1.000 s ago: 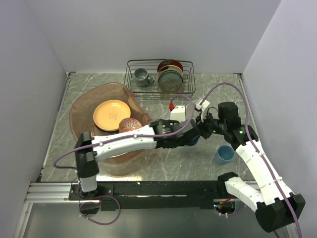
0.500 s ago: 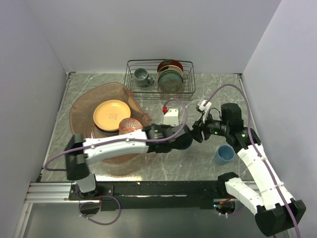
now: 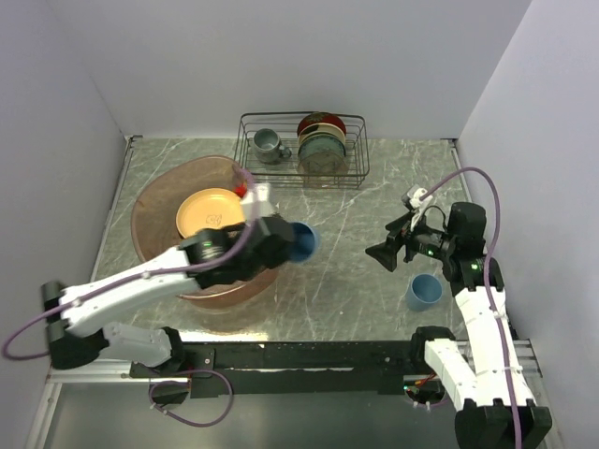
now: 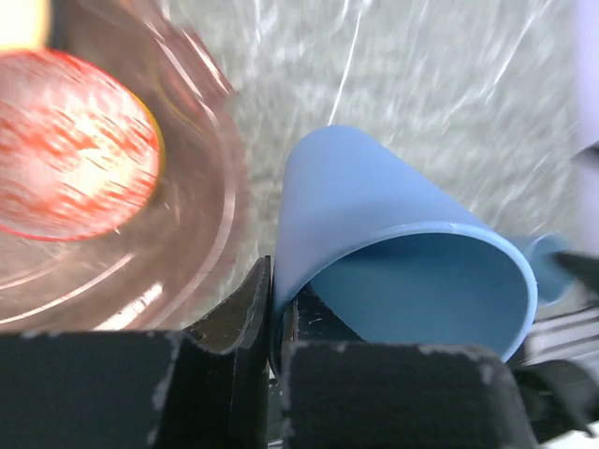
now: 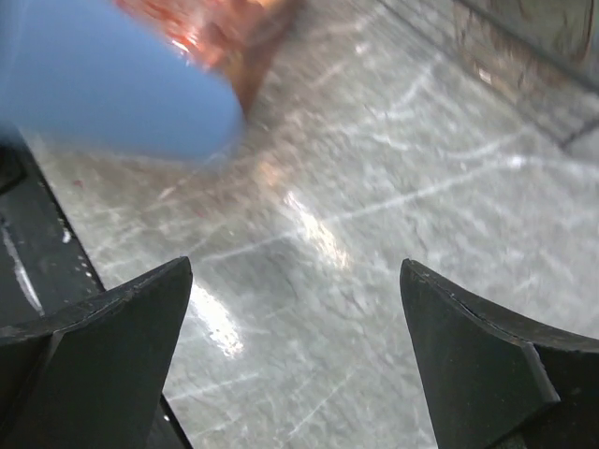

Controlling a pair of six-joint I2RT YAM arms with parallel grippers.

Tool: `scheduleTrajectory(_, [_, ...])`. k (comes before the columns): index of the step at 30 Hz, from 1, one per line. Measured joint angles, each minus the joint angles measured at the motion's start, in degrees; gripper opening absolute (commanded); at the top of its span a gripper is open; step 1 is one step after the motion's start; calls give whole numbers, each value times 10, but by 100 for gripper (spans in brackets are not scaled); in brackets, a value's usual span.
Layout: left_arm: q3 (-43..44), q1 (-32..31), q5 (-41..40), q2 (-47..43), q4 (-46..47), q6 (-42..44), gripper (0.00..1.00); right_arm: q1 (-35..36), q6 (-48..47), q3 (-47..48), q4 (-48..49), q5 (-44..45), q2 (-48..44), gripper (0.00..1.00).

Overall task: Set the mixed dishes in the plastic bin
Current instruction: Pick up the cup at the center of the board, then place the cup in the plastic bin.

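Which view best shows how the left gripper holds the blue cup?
The left wrist view: the left gripper pinches the blue cup close up, its wall between the fingers. The top external view shows the cup small, by the plastic bin rim. The right wrist view shows only a blurred blue shape.

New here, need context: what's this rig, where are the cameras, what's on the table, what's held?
Two robot arms sit at the table's near edge, each with a two-finger gripper. One picture looks down from above and behind them; the other two come from wrist cameras. The left gripper is shut on a blue cup beside the bin. The right gripper is open and empty. The bin holds a yellow plate and a red bowl. A second cup stands on the table at right. At the back, a rack holds a mug and upright plates.
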Motion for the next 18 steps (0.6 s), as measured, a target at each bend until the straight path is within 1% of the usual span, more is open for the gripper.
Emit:
scheduleTrajectory(4, [-17, 32, -9, -88, -2, 10, 1, -14, -14, -26, -5, -10, -1, 100])
scheduleTrajectory(8, [-27, 50, -13, -123, -4, 14, 1, -17, -19, -29, -1, -20, -5, 100])
scheduleTrajectory(13, [-61, 83, -26, -169, -17, 13, 1, -21, -21, -52, 16, -21, -5, 100])
scheduleTrajectory(18, [-73, 123, -71, -238, -57, -3, 1, -25, -21, -61, 17, -19, 6, 100])
